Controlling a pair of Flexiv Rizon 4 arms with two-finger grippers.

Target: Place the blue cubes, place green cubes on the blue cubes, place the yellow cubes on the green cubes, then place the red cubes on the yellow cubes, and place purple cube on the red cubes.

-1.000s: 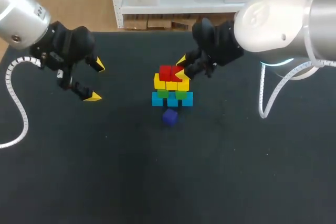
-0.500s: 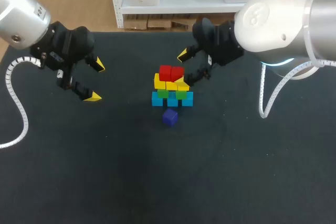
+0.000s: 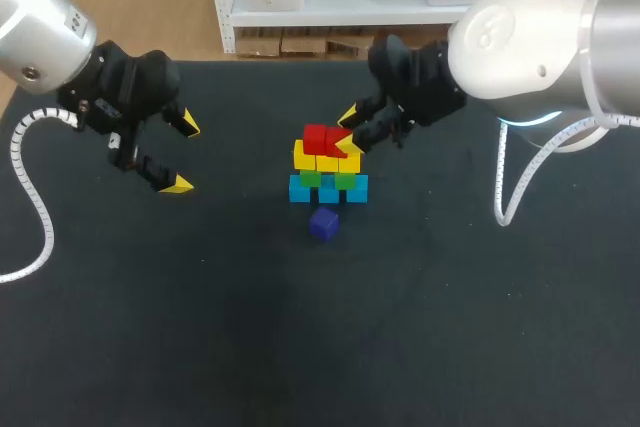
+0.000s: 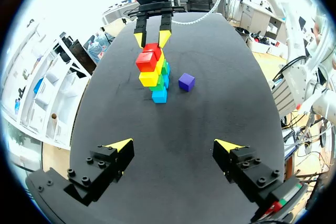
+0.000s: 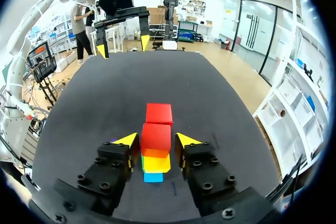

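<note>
Right end effector (image 5: 156,140), open, straddles one red cube (image 5: 156,134), which hides most of the stack (image 5: 156,164) beneath.

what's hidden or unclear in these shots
right wrist view: the green cubes and most blue cubes sit hidden under the red cubes and yellow cubes; the purple cube barely shows, mostly hidden behind the right gripper.
left wrist view: the stack is seen end-on, so cubes per layer cannot be counted.
head view: the right gripper covers part of one red cube.

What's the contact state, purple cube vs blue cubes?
Apart. The left wrist view shows bare table between the purple cube and the blue cubes.
</note>
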